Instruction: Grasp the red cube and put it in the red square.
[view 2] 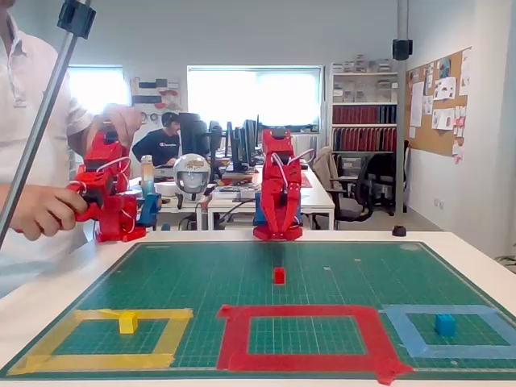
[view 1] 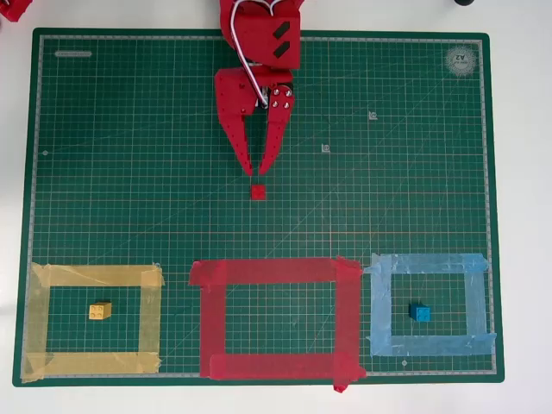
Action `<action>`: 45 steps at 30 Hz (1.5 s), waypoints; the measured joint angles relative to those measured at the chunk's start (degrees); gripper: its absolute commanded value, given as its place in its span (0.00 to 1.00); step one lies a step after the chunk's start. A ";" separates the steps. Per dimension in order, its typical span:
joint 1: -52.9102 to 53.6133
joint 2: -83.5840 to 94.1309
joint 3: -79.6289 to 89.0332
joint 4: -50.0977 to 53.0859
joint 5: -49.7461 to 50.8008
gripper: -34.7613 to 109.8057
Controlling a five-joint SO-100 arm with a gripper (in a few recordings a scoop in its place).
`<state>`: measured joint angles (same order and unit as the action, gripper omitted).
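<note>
Red square point(view 2: 305, 363): nearest tape frame, green mat point(view 1: 129, 172) inside.
Red cube point(view 1: 258, 191): on the mat beyond the red square, well apart from it.
Gripper point(view 1: 257, 170): just beyond the cube, fingers slightly parted, apparently holding nothing.

Red cube point(view 1: 258, 191): one, tiny, sitting flat on the green mat, well apart from its frame, on the far side of it in the fixed view point(view 2: 279, 275).
Red square point(view 1: 276, 319): frame of wide red tape strips (corners overlapping, one end curling off the mat edge), green mat showing inside.
</note>
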<state>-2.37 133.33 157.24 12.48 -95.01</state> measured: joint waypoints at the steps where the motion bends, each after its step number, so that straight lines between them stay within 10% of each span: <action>1: 0.00 0.18 2.20 -3.16 0.09 0.29; 45: 1.76 -20.92 15.03 -42.45 1.41 0.37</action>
<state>-0.62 112.41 172.27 -29.97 -93.60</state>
